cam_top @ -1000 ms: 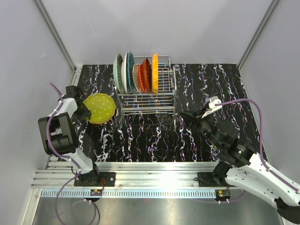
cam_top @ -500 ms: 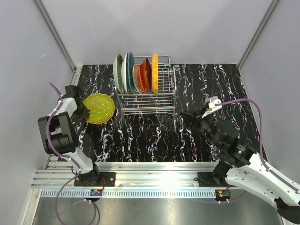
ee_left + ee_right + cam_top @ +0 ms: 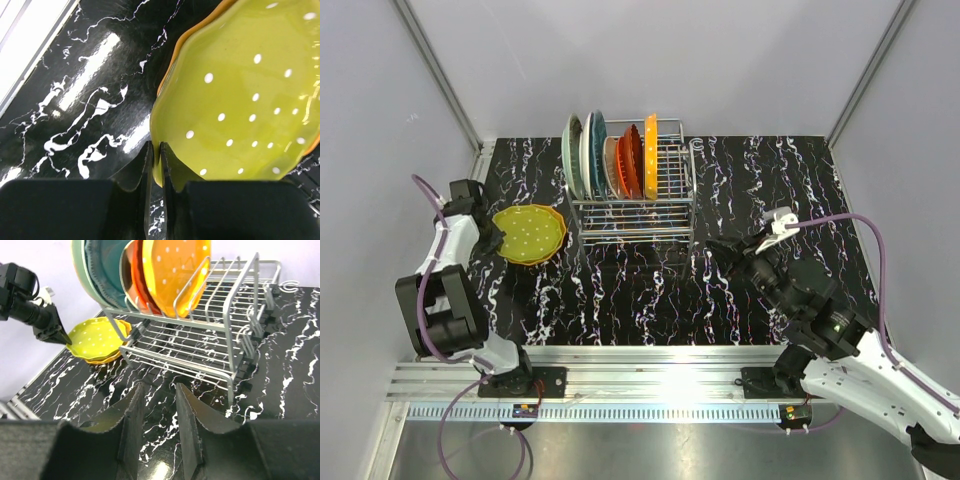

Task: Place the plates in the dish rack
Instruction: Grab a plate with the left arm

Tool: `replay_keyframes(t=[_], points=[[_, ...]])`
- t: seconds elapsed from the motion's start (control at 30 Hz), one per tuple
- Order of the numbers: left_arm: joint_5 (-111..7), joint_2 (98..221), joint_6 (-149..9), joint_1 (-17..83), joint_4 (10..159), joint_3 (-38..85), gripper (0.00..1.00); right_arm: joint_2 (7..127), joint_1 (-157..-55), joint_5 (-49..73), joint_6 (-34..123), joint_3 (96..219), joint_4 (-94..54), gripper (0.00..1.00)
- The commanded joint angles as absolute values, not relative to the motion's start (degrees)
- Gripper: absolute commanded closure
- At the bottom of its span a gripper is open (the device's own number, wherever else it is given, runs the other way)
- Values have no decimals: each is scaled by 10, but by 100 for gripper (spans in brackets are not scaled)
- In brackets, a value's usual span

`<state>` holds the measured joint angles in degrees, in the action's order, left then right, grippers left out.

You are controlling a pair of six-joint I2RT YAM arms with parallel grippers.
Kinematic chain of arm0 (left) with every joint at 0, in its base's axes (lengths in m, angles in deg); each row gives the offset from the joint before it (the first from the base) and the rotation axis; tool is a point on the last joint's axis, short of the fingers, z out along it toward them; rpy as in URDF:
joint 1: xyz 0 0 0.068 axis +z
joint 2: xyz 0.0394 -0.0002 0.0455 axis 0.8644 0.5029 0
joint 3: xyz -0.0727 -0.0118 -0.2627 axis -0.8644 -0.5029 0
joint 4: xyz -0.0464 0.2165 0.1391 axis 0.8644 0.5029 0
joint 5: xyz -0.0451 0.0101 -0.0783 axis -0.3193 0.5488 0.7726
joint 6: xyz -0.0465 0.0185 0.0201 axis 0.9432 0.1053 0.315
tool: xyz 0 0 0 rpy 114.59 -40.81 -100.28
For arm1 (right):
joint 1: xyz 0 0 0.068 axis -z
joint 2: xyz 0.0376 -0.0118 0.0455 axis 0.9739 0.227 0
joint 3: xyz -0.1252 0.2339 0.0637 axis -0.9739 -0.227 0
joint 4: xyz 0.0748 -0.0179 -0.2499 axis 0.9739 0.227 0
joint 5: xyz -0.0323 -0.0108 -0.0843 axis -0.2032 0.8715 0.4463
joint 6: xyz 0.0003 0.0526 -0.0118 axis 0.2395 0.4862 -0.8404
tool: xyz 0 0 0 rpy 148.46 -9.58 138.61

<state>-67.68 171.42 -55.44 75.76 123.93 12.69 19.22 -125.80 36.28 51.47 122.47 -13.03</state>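
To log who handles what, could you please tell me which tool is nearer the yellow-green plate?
Left. The left tool is clamped on the rim of the yellow-green plate; the right tool hangs well away from it, beyond the right end of the rack.

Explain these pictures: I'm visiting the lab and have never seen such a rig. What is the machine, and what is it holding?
Two robot arms are bolted at the near edge of a table. One picture looks down from above; the other two come from a camera on each wrist. At the back stands a wire rack with plates upright in it. Left of it a green plate lies on an orange plate. The left gripper is pinched on the green plate's rim. The right gripper is open and holds nothing.
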Motion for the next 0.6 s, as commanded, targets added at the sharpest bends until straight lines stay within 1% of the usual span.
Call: replay_keyframes(t=[0.0,0.17,0.2,0.23,0.27,0.33,0.43,0.5,0.53,0.57], points=[[-692,1672,-559,759,1243,127,100,185,-1259,322,505,1238,-142,61],[-678,1629,-562,760,1252,108,100,178,-1259,172,488,1229,-186,60],[-670,1622,-562,760,1252,104,100,178,-1259,150,489,1226,-197,59],[-668,1612,-562,759,1253,97,100,179,-1260,101,491,1217,-201,57],[-663,1606,-562,759,1253,92,100,181,-1260,75,497,1211,-246,55],[-655,1595,-564,759,1252,84,100,199,-1266,16,506,1200,-274,53],[-650,1585,-568,760,1252,77,100,239,-1294,-3,497,1196,-301,49],[-646,1579,-571,759,1250,72,100,263,-1352,12,462,1197,-310,47],[-644,1570,-573,759,1245,66,100,292,-1372,39,448,1200,-313,47],[-643,1567,-574,759,1243,63,100,308,-1416,52,424,1205,-323,46]])
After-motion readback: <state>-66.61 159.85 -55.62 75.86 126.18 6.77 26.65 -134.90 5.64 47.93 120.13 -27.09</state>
